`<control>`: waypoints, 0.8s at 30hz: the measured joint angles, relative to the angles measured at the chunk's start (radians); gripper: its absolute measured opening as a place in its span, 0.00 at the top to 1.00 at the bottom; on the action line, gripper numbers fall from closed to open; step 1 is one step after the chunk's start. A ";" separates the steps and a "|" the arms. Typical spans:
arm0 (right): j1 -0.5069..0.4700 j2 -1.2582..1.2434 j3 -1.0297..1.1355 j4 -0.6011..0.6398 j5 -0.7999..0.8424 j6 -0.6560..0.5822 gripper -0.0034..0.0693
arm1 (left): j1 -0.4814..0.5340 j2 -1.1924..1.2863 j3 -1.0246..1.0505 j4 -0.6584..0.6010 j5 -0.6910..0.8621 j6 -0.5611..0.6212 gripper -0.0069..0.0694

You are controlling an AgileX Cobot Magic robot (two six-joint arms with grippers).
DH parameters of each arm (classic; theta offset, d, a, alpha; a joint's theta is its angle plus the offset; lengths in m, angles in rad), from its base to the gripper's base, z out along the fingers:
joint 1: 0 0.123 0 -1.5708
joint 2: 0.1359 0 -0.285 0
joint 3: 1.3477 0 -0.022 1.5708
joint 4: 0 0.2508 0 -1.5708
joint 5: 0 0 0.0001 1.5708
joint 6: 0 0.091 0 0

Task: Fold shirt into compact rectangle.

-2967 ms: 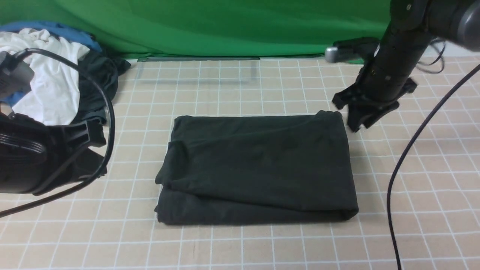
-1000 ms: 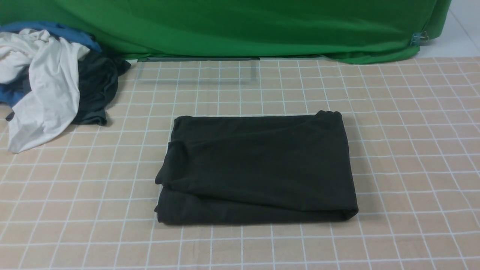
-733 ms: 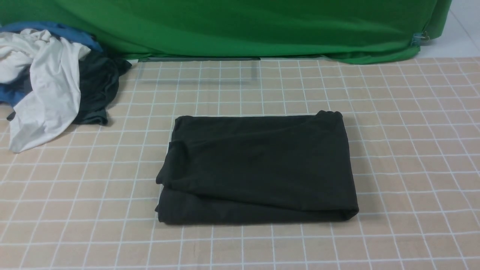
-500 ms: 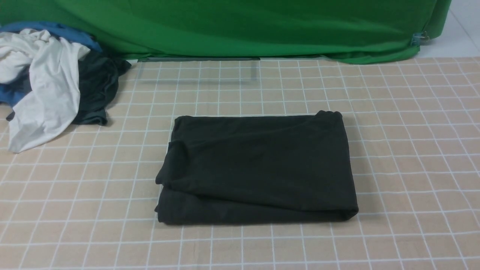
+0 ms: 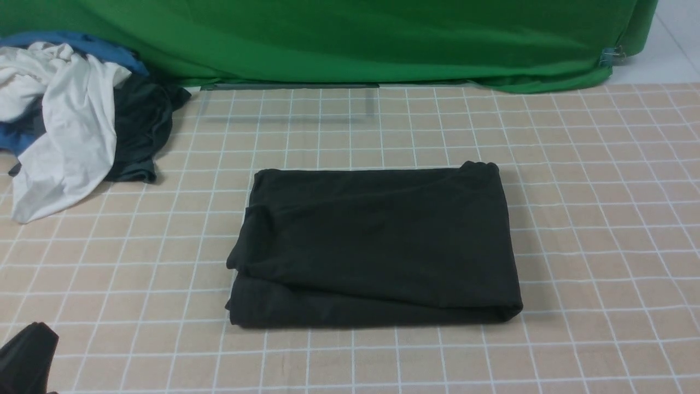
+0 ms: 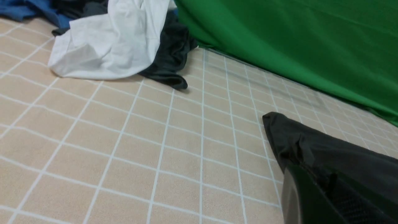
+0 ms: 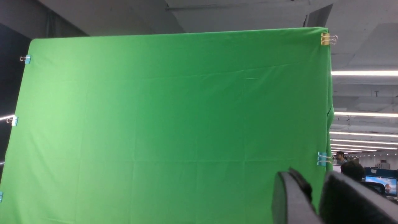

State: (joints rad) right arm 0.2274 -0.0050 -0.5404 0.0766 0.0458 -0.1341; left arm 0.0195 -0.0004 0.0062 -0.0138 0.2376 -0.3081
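Green backdrop (image 5: 350, 38) at 12 o'clock. Shirt (image 5: 377, 246) folded rectangular, centre of grid mat (image 5: 601, 219). Clothes pile (image 5: 71, 120) at 10 o'clock. Left gripper (image 5: 24, 358) at 7 o'clock, closed, empty. Right gripper (image 7: 314, 199) raised, narrow gap, holding nothing.

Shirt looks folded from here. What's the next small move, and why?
Probably none on the cloth: keep both arms back and stop. The black shirt lies as a compact rectangle on the checked table cover, with nothing gripping it. Its left edge is slightly uneven, so a light tuck there is the only optional touch-up.
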 joint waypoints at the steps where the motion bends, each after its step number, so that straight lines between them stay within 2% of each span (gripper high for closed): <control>1: 0.000 0.000 0.000 0.000 0.000 0.000 0.68 | 0.000 0.000 0.000 0.000 0.002 0.000 0.89; 19: 0.000 0.000 0.000 0.000 0.006 0.000 0.64 | 0.000 -0.001 0.000 0.000 0.003 0.000 0.89; 24: -0.005 -0.001 0.012 0.000 0.055 -0.040 0.63 | 0.000 -0.001 0.000 0.000 0.004 0.004 0.89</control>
State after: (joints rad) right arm 0.2224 -0.0057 -0.5285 0.0766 0.1006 -0.1743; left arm 0.0195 -0.0016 0.0062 -0.0138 0.2412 -0.3041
